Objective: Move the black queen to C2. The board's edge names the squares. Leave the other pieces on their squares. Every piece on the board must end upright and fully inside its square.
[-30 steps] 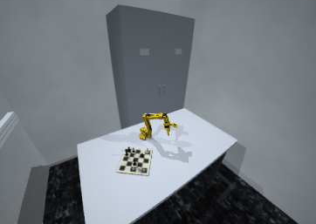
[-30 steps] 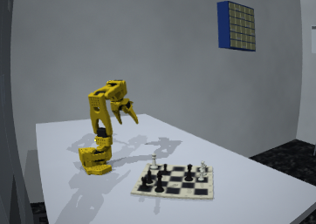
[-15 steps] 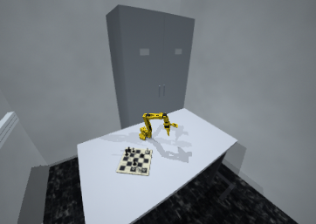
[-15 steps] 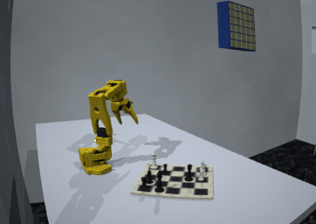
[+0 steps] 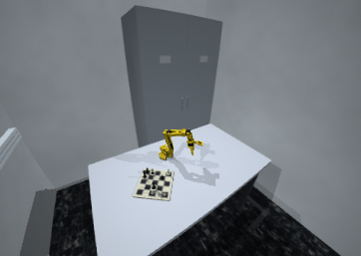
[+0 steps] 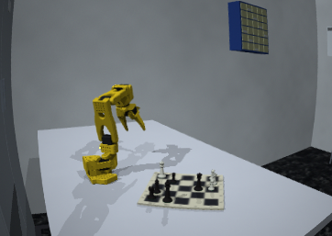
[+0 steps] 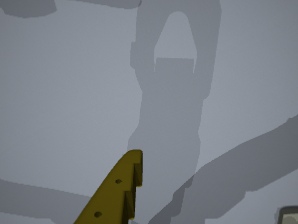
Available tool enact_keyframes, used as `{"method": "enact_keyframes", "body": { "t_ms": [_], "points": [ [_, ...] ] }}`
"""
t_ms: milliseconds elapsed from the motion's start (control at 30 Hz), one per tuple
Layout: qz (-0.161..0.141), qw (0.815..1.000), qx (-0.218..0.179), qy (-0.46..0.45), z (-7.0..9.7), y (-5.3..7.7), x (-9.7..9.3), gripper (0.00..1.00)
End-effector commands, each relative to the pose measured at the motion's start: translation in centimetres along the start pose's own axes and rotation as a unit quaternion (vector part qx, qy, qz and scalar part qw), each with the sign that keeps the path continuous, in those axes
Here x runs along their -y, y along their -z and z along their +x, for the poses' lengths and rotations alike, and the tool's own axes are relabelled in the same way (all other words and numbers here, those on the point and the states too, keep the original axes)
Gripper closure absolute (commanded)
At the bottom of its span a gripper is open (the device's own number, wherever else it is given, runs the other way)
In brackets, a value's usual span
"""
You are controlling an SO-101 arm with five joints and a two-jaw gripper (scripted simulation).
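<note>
The chessboard [image 6: 183, 191] lies on the white table in front of the arm's base; it also shows in the top view [image 5: 154, 185]. Several black and white pieces stand upright on it. A tall black piece [image 6: 198, 181] stands near the board's right side; I cannot tell for sure that it is the queen. My gripper [image 6: 134, 123] is folded back, raised high above the table behind the board and well apart from every piece. It is open and holds nothing. The wrist view shows one yellow jaw [image 7: 120, 190] over bare table and a corner of the board [image 7: 289, 215].
The arm's yellow base [image 6: 98, 170] stands left of the board. A tall grey cabinet [image 5: 172, 75] stands behind the table. The table edges run well away from the board's front side.
</note>
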State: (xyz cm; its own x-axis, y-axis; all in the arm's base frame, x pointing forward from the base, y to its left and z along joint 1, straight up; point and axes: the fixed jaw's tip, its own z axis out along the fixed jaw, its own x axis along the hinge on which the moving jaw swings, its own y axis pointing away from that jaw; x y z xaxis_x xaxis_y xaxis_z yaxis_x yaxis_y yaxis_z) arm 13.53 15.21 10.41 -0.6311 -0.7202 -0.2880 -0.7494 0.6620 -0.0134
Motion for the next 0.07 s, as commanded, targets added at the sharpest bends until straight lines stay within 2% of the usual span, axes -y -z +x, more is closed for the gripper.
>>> {"method": "enact_keyframes", "body": {
  "t_ms": [0, 33],
  "points": [
    [-0.002, 1.0, -0.004, 0.003, 0.31, 0.07, -0.26, 0.6],
    [-0.002, 1.0, -0.004, 0.003, 0.31, 0.07, -0.26, 0.6]
  ]
}}
